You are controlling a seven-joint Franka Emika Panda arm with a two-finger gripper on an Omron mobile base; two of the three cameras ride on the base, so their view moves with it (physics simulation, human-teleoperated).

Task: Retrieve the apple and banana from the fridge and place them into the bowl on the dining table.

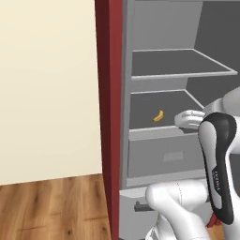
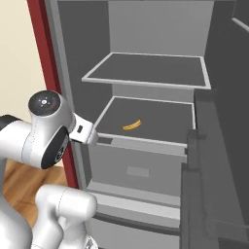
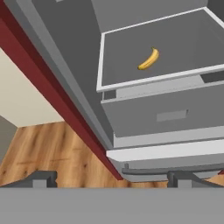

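The fridge (image 1: pixel 164 159) (image 2: pixel 146 171) (image 3: pixel 170 116) stands open, with grey shelves and a drawer inside. A small curved yellow banana (image 1: pixel 159 116) (image 2: pixel 132 125) (image 3: pixel 149 59) lies on the lower shelf (image 1: pixel 145 123) (image 2: pixel 155 114) (image 3: pixel 183 52), just above the drawer. My gripper (image 3: pixel 113 178) is open with nothing between its fingertips (image 3: pixel 43 177). It hangs in front of the fridge, about level with the banana's shelf and short of it. My hand (image 1: pixel 190 119) (image 2: pixel 85 133) sits short of the shelf's front edge. The apple, the bowl and the dining table are out of view.
A dark red panel (image 1: pixel 108 117) (image 2: pixel 41 44) (image 3: pixel 57 105) frames the fridge's left side, beside a cream wall (image 1: pixel 47 89). An upper shelf (image 1: pixel 180 65) (image 2: pixel 151 70) lies bare above the banana. The open fridge door (image 2: pixel 219 160) stands at the right. Wooden floor (image 3: pixel 52 148) lies below.
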